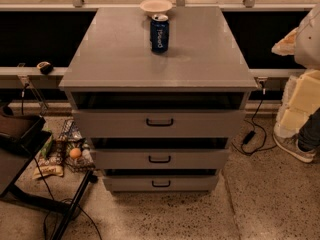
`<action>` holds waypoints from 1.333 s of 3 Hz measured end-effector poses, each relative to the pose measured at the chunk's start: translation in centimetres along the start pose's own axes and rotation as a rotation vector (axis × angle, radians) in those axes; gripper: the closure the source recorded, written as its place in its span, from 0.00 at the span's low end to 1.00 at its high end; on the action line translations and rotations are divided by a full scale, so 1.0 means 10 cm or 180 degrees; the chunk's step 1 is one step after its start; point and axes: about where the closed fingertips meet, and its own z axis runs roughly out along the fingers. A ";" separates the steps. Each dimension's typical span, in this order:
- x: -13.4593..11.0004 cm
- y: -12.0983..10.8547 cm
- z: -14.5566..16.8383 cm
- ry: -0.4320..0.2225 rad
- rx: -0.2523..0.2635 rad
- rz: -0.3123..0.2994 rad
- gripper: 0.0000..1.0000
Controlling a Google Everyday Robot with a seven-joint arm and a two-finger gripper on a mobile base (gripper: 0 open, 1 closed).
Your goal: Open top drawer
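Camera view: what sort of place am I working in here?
Likely a lab or test space: a grey three-drawer cabinet on speckled floor, loose black cables, a blue soda can on top. The gripper is in view at the right edge.

The counter is plain mid-grey; the top drawer has the same flat grey front with a black bar handle, and the two lower drawers match it; the can is deep blue with white lettering; the bowl is pale cream; the floor is beige, speckled dark; an orange ball shows at left, the pale yellow fingers of my gripper at right.
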 end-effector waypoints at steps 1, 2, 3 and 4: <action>0.00 0.01 0.03 0.0004 -0.0011 -0.0005 0.00; -0.02 0.09 0.45 0.0056 -0.0165 -0.0066 0.00; 0.09 0.21 1.24 0.0070 -0.0453 0.0023 0.00; 0.10 0.19 1.91 0.0110 -0.0555 0.0029 0.00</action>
